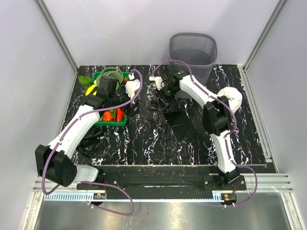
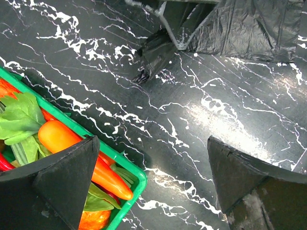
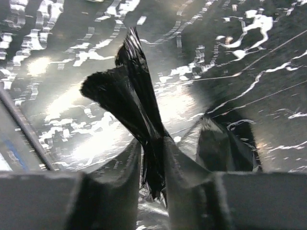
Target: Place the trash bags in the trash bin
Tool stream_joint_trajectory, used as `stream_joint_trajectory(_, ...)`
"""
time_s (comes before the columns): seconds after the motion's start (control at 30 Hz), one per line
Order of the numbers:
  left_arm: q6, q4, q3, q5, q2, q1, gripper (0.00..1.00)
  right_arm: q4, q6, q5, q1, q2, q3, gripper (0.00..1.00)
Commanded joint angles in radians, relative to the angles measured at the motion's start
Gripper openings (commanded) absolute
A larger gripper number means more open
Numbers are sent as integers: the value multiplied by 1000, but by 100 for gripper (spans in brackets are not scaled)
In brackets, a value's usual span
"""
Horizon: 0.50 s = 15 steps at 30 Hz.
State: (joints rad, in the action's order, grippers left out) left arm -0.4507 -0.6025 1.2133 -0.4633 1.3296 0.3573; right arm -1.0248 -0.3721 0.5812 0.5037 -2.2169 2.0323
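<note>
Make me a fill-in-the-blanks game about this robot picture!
1. The right gripper pinches a trash bag coloured ____.
2. The left gripper hangs wide ____, holding nothing.
3. The crate of vegetables is coloured ____.
4. The trash bin is coloured ____.
Missing words: black, open, green, grey.

- A green plastic crate (image 1: 111, 122) sits on the left part of the table and is partly hidden in the top view.
- Vegetables lie inside it: a long orange vegetable (image 2: 64, 139) runs along one rim, with green leaves (image 2: 21, 117) just beside it.
- A yellow piece (image 1: 91, 89) and a green leaf (image 1: 85, 80) show at the crate's far-left corner.
- A white roll (image 1: 232, 97) lies on the right side of the table, well apart from the crate.
- The table (image 1: 158, 141) has a glossy black top with white marble veins.
- Plain pale walls (image 1: 124, 28) close in three sides.
</note>
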Motion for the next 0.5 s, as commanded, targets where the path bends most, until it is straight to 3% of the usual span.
stream_joint_trajectory(0.0, -9, 36, -18, 25, -24, -1, 99, 5, -44, -168, 16, -81, 114, 49)
stream_joint_trajectory(0.07, -8, 38, -23, 29, -27, -1, 99, 20, -39, -220, 19, -96, 146, 59)
stream_joint_trajectory(0.17, -8, 38, -26, 38, -32, -3, 99, 28, -34, -265, 21, -87, 181, 67)
stream_joint_trajectory(0.33, -14, 37, -20, 43, -32, 0, 99, 9, -37, -322, 22, 15, 163, 70)
stream_joint_trajectory(0.47, -17, 38, -18, 25, -21, 0, 99, 6, -48, -339, 22, 198, 14, 71)
